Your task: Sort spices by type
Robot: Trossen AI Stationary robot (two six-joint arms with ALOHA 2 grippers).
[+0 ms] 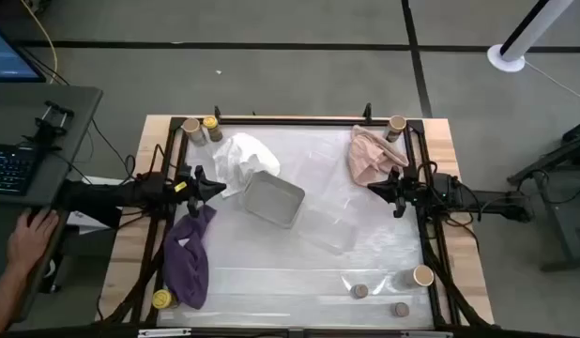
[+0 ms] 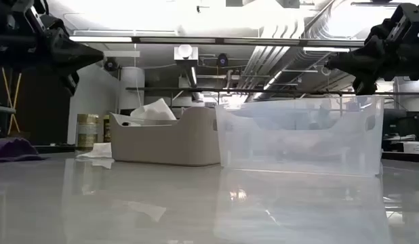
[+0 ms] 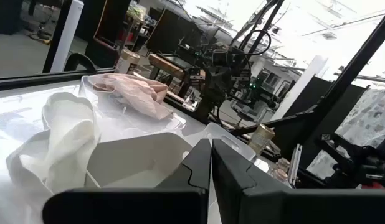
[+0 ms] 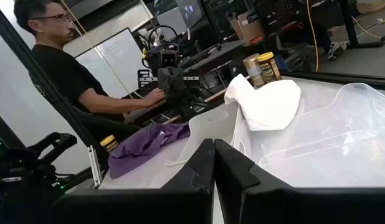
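Across the table (image 1: 271, 282) spice jars sit scattered in corners, so with both my left gripper (image 1: 218, 188) and right gripper (image 1: 373, 188) closed empty, I should open before descending squarely over one.

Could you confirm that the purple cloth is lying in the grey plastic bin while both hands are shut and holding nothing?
Not quite: in the high view the purple cloth lies on the table beside the left hand, outside the grey plastic bin. Both hands, including the right hand, are shut and empty.

high: straight down | low: table-level | wrists: facing inward, sharing grey bin (image 1: 272, 199)
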